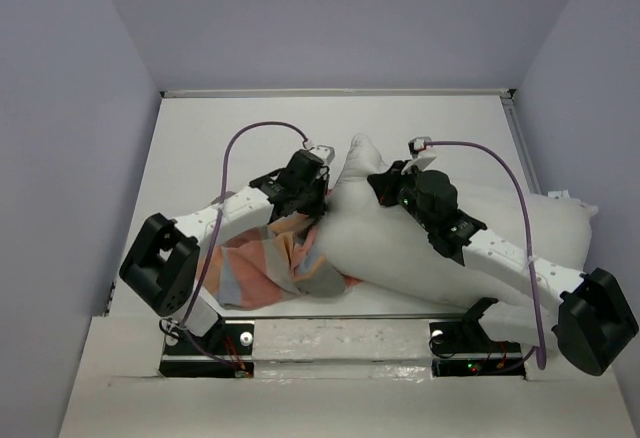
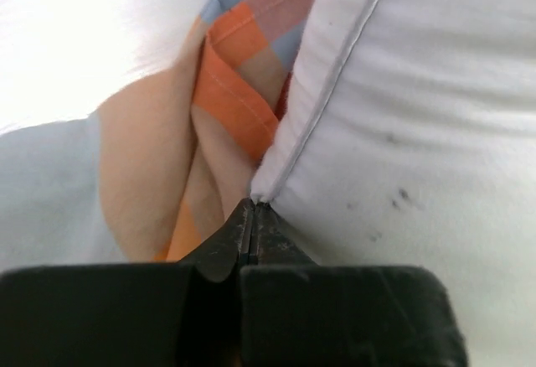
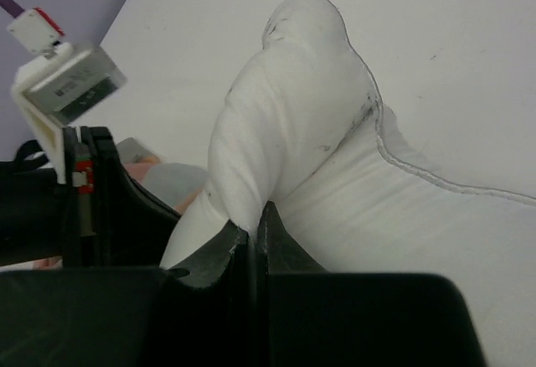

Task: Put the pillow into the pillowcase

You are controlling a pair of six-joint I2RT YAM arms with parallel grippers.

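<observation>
My left hand point(image 2: 251, 209) is closed, tips at the pillow point(image 2: 419, 132) seam beside the pillowcase point(image 2: 234, 57); my right hand point(image 3: 255, 216) pinches bunched pillow fabric.

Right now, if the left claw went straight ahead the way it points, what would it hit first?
The piped seam of the plump white fabric pillow, right at the left claw's shut tips. The orange-and-blue checked cloth pillowcase folds just beside it, so it might brush that too.

White pillow point(image 1: 400, 248), orange, blue and grey-brown checked pillowcase point(image 1: 262, 270).
</observation>
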